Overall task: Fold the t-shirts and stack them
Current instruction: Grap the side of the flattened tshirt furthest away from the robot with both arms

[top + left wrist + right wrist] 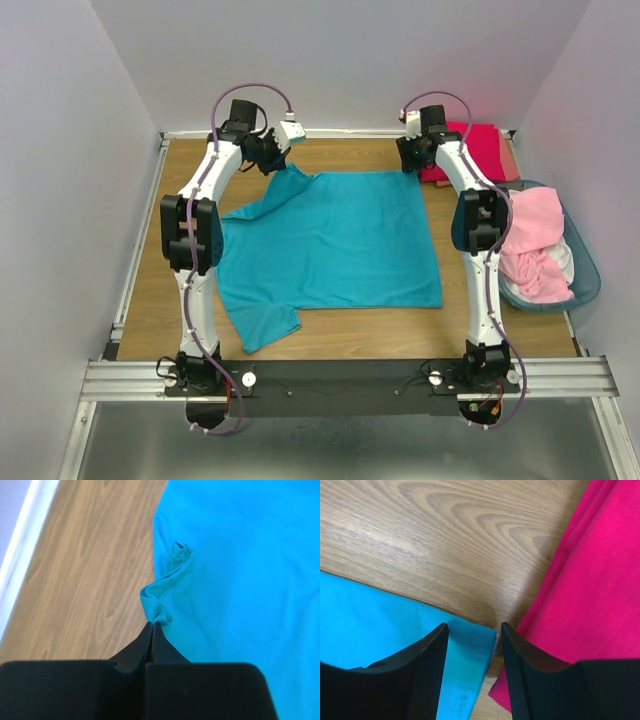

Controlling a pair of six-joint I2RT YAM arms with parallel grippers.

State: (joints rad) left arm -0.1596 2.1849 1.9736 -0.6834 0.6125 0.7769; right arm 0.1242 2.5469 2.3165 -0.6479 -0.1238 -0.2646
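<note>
A teal t-shirt [335, 240] lies spread across the middle of the wooden table. My left gripper [152, 623] is shut on a bunched bit of the teal t-shirt's [240, 580] edge at its far left corner, lifting it slightly; in the top view that gripper [280, 152] sits at the shirt's back left. My right gripper [473, 626] is open, its fingers straddling the far right corner of the teal t-shirt [395, 625] with nothing gripped. A crimson-pink t-shirt [595, 590] lies folded just to the right of it, at the back right of the table [480, 150].
A blue-tinted plastic basket [585, 280] at the right edge holds light pink shirts [535, 245]. White walls close in the table at the back and both sides. Bare wood [340, 340] shows along the near edge and at the left of the shirt.
</note>
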